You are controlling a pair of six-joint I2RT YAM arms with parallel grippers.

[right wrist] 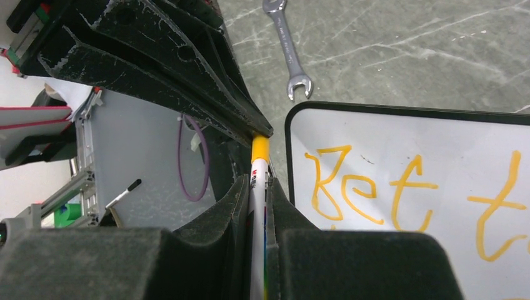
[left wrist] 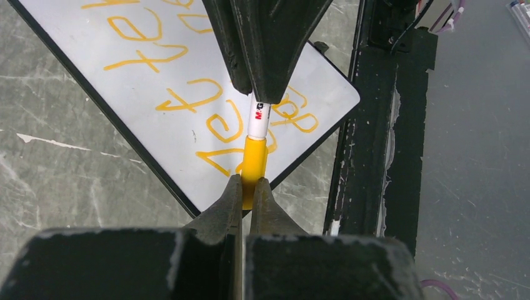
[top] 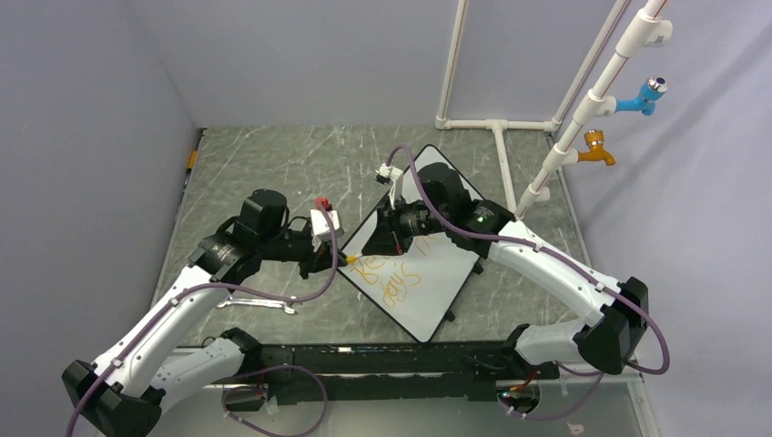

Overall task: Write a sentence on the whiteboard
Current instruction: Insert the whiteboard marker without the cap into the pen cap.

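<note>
Both arms meet on the marker [left wrist: 257, 117] near the board's [top: 451, 273] left corner, mid-frame in the top view. My left gripper [left wrist: 250, 184] is clamped on the yellow cap [left wrist: 253, 159] and my right gripper [right wrist: 257, 190] is clamped on the white barrel, so the pen hangs strung between the two. I can't tell how high it sits over the surface. The sentence [top: 393, 278] lies on the board in orange, two lines toward its lower left; the right wrist view shows "Bet t" running off the right edge. I judge this to be a cap step, on or off, and I can't see whether the cap is seated. The main risk is the two grips not being in line: any sideways pull would bend the joint, and the barrel could slip or twist between the right fingers. A cap that lets go suddenly could send either arm down onto the board, shoving it or smearing the ink. A bare tip dragged low would streak the letters. The wrench [right wrist: 290, 53] lies on the table [top: 273, 173] near the left arm; a low sweep could knock it.
</note>
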